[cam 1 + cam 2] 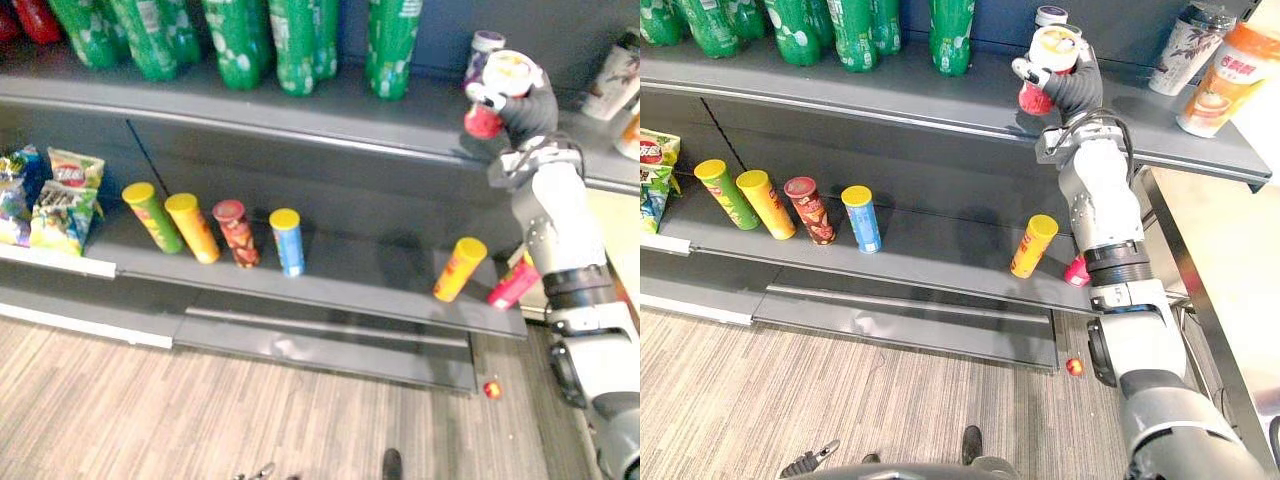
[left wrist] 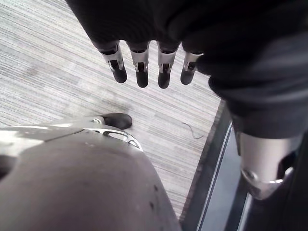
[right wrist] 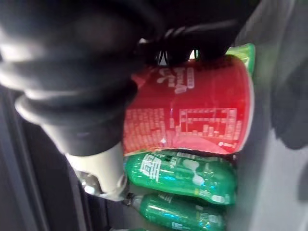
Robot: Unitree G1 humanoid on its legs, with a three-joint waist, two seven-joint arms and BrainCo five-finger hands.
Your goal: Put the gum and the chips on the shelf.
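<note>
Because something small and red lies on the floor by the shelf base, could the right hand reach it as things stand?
Probably not: the right hand is curled round a red cup up at the upper shelf, well above the small red thing on the floor.

A dark grey upper shelf point(image 1: 300, 112) runs above a lower shelf point(image 1: 360, 285) of the same grey, backed by a dark panel point(image 1: 1120, 30). The floor point(image 1: 200, 410) is striped grey-brown planking.

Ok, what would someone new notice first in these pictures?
The right robot hand holds a red tub with a pale lid at the upper shelf, right of a row of green bottles. Below, colourful chip cans stand in a line on the lower shelf.
</note>
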